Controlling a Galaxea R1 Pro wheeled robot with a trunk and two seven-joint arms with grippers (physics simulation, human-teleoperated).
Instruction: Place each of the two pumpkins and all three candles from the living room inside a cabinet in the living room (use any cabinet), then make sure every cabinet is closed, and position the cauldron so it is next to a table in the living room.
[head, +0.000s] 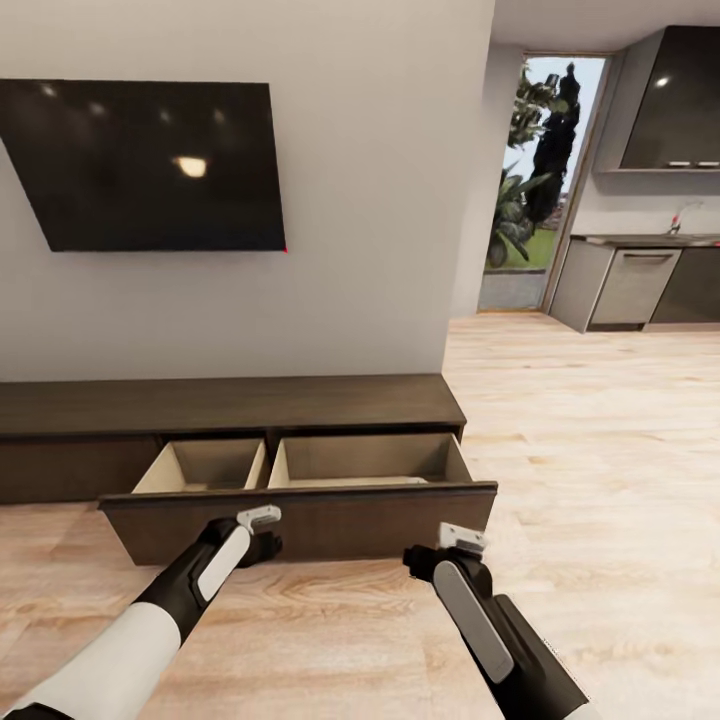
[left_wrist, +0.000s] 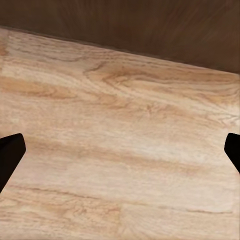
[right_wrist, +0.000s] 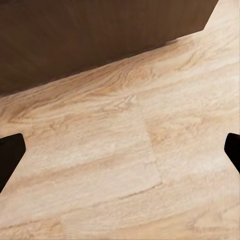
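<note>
One cabinet (head: 230, 405) stands against the wall, with one drawer (head: 300, 520) pulled out; the drawer holds two compartments, and neither shows anything inside. One dark screen (head: 150, 165) hangs above it. Two arms reach forward, each ending in one pincer: the left pincer (head: 262, 530) and the right pincer (head: 450, 550). Each wrist view shows two dark fingertips (left_wrist: 10, 155) (right_wrist: 10, 155).

Ahead of both my tools stands the long low dark-brown wooden cabinet (head: 230, 405) against the wall, its wide drawer (head: 300, 520) pulled out toward me. My left tool (head: 262, 535) sits just before the drawer's front panel, left of its middle; my right tool (head: 455, 548) is near the panel's right end. Under both lies the pale wood-plank floor (head: 600, 450). Above the cabinet hangs a flat black wall screen (head: 150, 165). Far off to the right of my right tool stand the grey kitchen cupboards (head: 630, 285).
</note>
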